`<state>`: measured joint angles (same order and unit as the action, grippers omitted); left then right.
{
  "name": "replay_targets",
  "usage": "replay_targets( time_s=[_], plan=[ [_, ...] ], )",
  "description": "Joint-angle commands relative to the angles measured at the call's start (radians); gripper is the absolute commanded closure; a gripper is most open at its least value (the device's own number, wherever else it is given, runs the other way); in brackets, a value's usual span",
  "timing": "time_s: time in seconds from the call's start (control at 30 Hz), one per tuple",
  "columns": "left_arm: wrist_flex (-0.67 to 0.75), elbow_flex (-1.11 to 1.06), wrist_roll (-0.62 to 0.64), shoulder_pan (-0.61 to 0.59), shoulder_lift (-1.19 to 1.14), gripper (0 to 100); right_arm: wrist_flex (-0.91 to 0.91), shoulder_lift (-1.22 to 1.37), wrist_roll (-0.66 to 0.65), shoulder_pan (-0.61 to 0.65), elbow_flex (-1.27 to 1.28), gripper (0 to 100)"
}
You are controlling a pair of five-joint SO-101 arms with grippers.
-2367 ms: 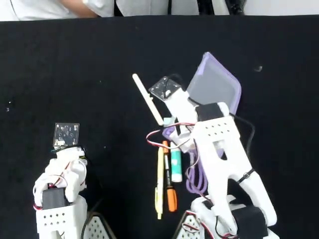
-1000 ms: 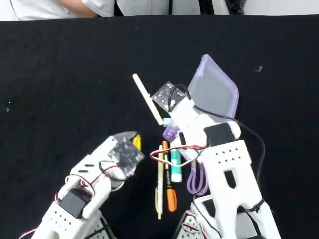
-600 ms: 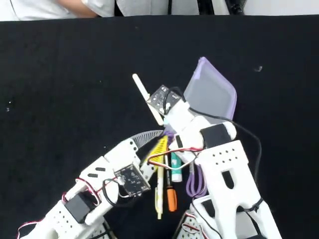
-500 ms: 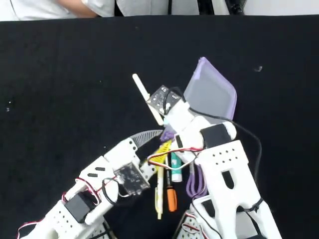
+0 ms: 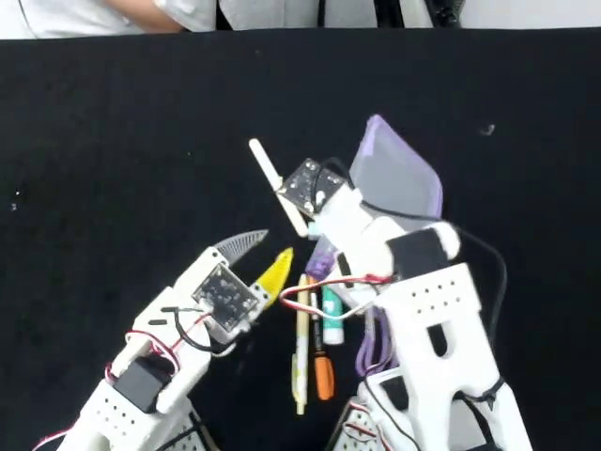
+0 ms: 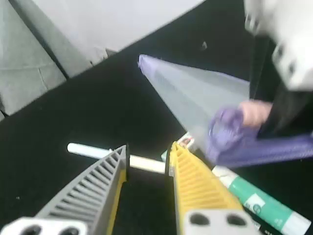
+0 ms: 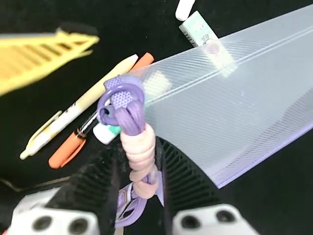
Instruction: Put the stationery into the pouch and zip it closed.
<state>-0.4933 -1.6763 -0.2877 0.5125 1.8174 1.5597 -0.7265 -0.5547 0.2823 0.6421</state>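
Black cloth [image 5: 113, 141] covers your table, and near its middle your right gripper [image 7: 138, 152] is clamped tight on the pink tab [image 7: 141, 161] that hangs from the pouch's purple zip pull [image 7: 120, 95]. The pouch [image 5: 399, 174], translucent lilac, slants away from that grip toward the far right. Just beside it your left gripper [image 5: 264, 254] stands wide apart and holds nothing, its tips aimed at the white stick [image 5: 277, 188]. Between the two arms lie a yellow pen [image 5: 300, 362], an orange marker [image 5: 322, 371] and a green-and-white tube [image 5: 331, 318], side by side, with a purple cord [image 5: 368, 343] looped next to them. Your right arm [image 5: 432, 310] covers the pouch's near end and the pens' far tips from above, so you cannot tell whether the mouth is open.
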Motion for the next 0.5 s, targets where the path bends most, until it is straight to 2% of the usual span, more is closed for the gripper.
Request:
replay_targets(
  time_s=[0.0,0.23,0.3,0.47],
  plan=[
    [-0.015,-0.024,0.012,-0.015,0.0,85,0.13,-0.015,-0.026,0.009,-0.14,98.8],
    [-0.058,-0.024,-0.018,-0.005,-0.002,85,0.186,-0.013,-0.064,0.002,-0.165,98.8],
    [-0.058,-0.024,-0.037,-0.005,-0.002,85,0.181,-0.013,-0.095,-0.057,-0.17,98.8],
    [-0.058,-0.024,-0.041,-0.005,-0.002,85,0.14,-0.018,-0.241,-0.307,-0.237,98.8]
  ],
)
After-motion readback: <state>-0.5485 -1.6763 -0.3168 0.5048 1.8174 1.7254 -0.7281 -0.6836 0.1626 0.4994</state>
